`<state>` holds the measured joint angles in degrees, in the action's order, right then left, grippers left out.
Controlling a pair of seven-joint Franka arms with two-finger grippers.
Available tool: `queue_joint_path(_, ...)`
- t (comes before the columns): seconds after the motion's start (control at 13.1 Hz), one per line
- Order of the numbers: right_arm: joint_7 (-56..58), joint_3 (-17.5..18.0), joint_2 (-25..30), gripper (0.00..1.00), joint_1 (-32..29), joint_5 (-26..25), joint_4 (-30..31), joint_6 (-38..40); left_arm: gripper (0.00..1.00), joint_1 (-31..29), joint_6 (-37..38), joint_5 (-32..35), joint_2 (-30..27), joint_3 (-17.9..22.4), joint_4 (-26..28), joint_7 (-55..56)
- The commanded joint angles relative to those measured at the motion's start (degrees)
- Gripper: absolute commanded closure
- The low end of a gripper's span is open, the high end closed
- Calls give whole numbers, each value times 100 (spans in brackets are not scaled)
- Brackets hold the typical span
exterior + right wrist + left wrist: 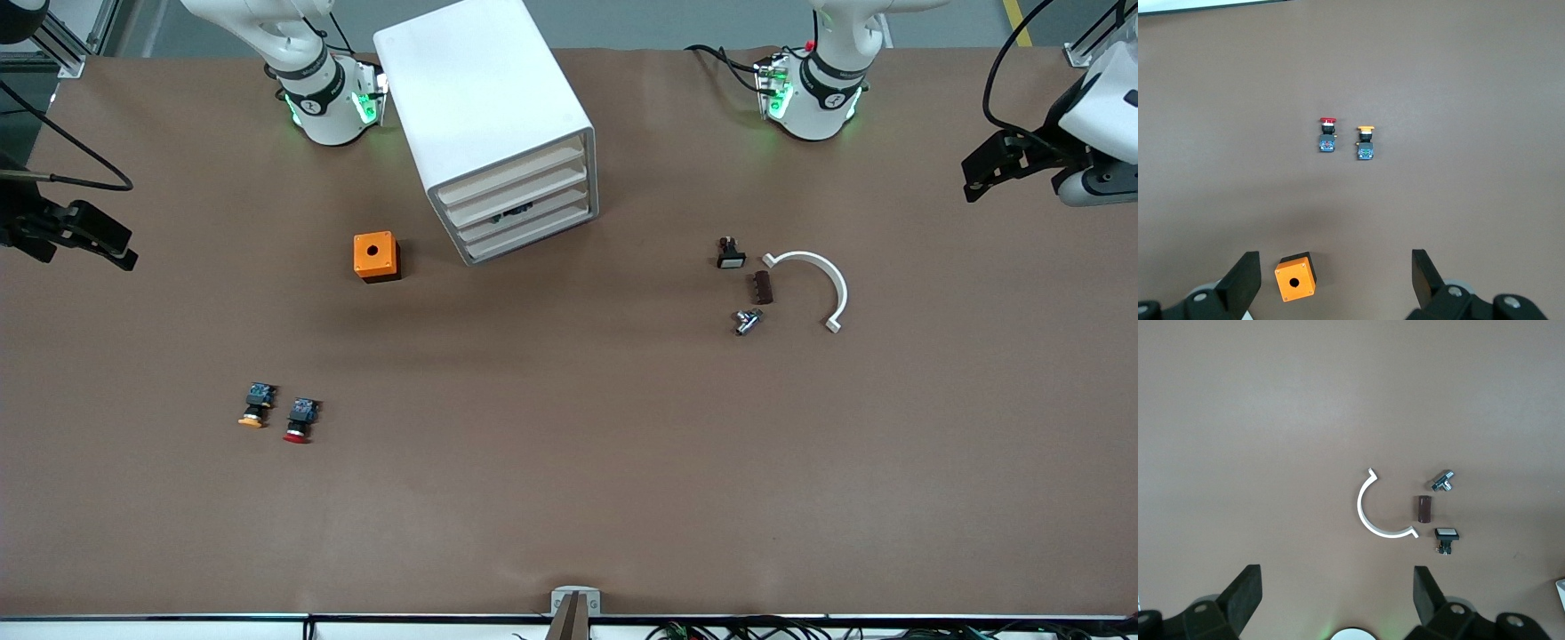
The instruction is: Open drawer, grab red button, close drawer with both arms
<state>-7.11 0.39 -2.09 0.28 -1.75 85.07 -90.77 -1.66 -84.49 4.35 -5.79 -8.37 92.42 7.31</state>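
The white cabinet [484,107] stands at the table's robot side, its four cream drawer fronts [520,206] all pushed in; something dark shows at the third one. The red-capped button [300,420] lies on the table beside the yellow-orange-capped one [256,406]; both show in the right wrist view, red [1327,133] and yellow-orange [1365,142]. My right gripper [124,256] hangs open and empty high over its end of the table [1336,257], above the orange cube [1295,277]. My left gripper [973,185] hangs open and empty over its own end [1337,577].
The orange cube [376,256] sits beside the cabinet. Toward the left arm's end lie a white curved clip [822,280], a brown cylinder [763,287], a small metal part [747,321] and a black-and-white switch [731,255]; the clip also shows in the left wrist view [1368,517].
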Motion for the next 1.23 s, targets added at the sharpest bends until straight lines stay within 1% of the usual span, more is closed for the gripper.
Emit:
queue_joint_path(0.0,69,22,-20,0,-37,61,-43,60,0,-10,29,-56,-141,-69,162,-99)
queue_joint_path(0.23,60,31,-20,0,-28,61,-43,60,0,-27,29,-338,-150,-183,215,103)
queue_joint_path(0.46,60,31,-20,0,-28,61,-43,60,0,-54,29,-348,-124,-131,163,-10)
queue_joint_path(0.77,60,31,-20,0,-28,61,-43,68,0,-168,178,-348,-246,-104,171,59)
queue_joint_path(1.15,60,40,-20,0,-45,61,-52,68,0,-212,179,-339,-150,-77,66,-28)
